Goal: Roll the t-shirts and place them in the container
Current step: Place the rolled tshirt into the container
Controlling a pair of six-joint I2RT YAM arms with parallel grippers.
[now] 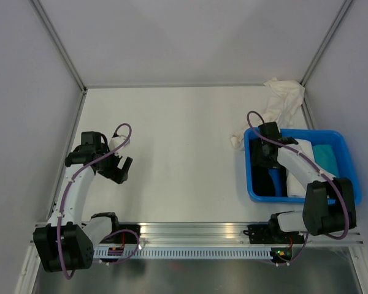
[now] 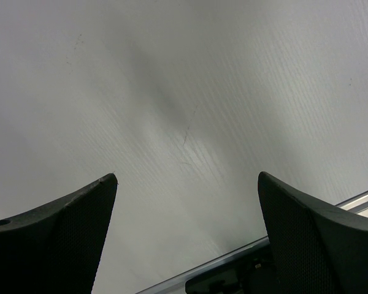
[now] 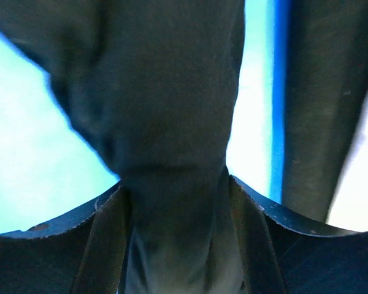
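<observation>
Hovering over white tabletop, grey walls around: left hand spread wide; right hand partly open around black t-shirt.

Item: flat white matte tabletop, fine parallel grain and one thin scratch visible close up.
Enclosure: plain pale grey wall panels at back, left and right, joined by slanting aluminium corner posts.
Near edge: silver aluminium rail, white slotted strip beside it.
Light: even, soft, diffuse shadows.
</observation>
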